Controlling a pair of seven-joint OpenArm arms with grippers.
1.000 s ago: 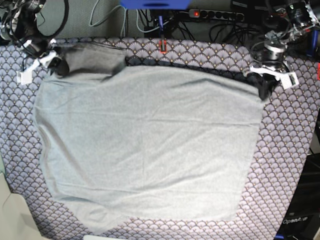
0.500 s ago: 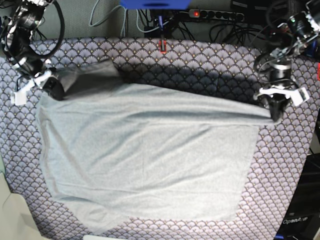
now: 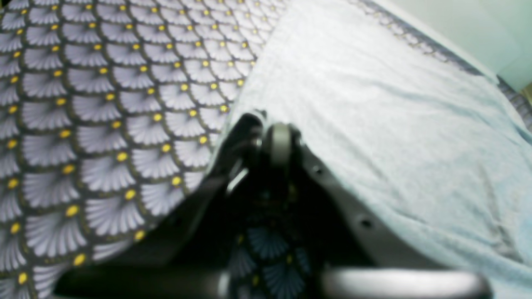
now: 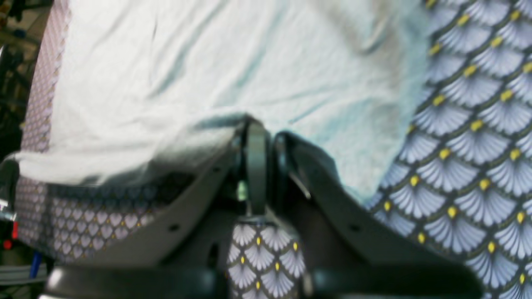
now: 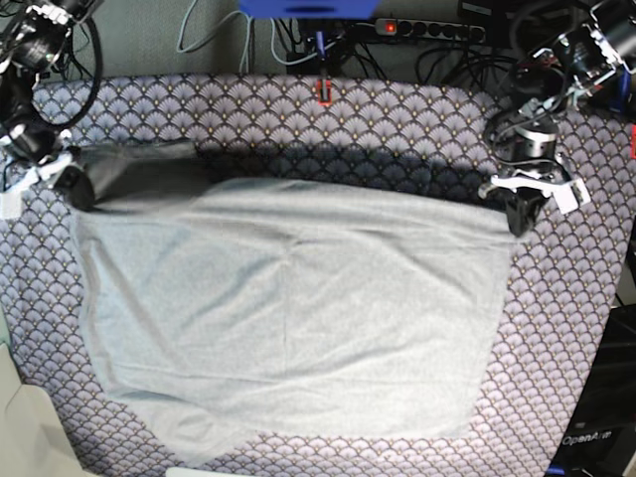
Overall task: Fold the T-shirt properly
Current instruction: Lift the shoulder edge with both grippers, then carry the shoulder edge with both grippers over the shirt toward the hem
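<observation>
Pinching T-shirt (image 5: 288, 318) far-edge corners, left gripper (image 5: 521, 221) and right gripper (image 5: 72, 187).

Light grey T-shirt (image 5: 288, 308) lies spread, far edge lifted.

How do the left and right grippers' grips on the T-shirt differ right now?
In the base view the left gripper pinches a light grey corner of the T-shirt; the right gripper holds a darker bunched patch. The left one sits inboard over the tablecloth; the right one nears its edge. Both are shut on the far edge.
</observation>
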